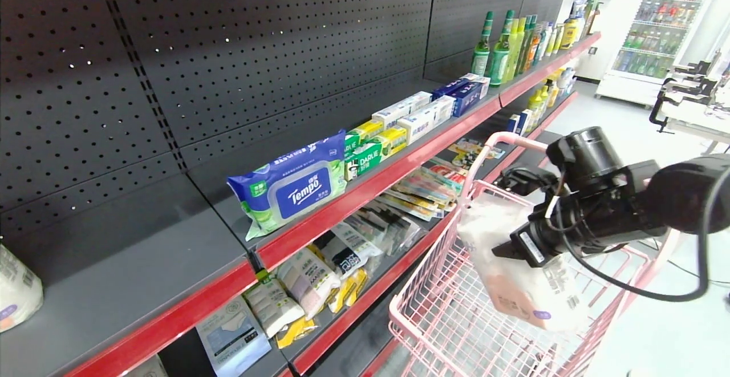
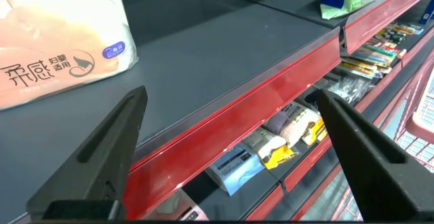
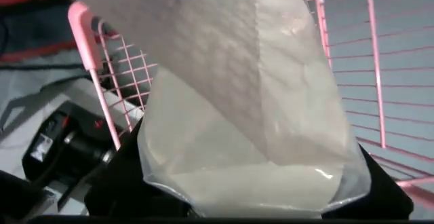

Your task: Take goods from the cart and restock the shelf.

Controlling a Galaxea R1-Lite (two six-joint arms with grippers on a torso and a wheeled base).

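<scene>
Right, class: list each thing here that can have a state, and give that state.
left gripper: jaws open, empty, over the upper shelf.
right gripper: jaws shut on the held tissue pack.
held tissue pack: lifted, over the pink cart.
shelved tissue pack: standing on the upper shelf.
wet wipes pack: lid closed, on the upper shelf.

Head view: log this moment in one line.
right gripper: shut on tissue pack over cart | left gripper: open at shelf | second pack: on shelf
</scene>
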